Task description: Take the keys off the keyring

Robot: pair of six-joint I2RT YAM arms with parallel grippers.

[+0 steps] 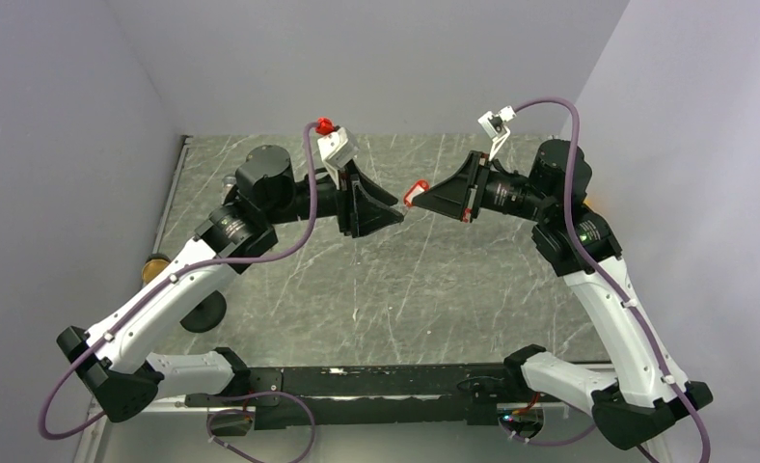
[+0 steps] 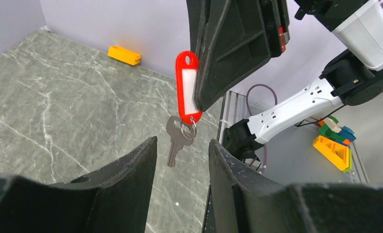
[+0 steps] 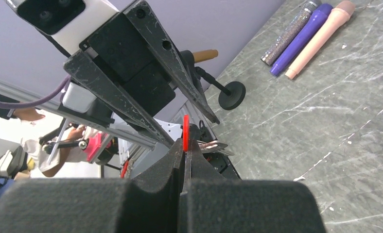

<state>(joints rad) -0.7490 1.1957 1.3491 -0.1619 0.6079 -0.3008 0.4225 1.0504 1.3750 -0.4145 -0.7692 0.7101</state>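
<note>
Currently right fingers (image 1: 432,200) are clenched on the red tag of the keyring (image 2: 187,87), holding it up off the counter (image 2: 58,107) with the tag sticking out past their tips. One key (image 2: 176,141) hangs off the thin ring at the tag's lower end, right in line with the gap of the left fingers (image 1: 386,213), which are parted and grasping nothing. Can't tell whether the left tips touch the key.
</note>
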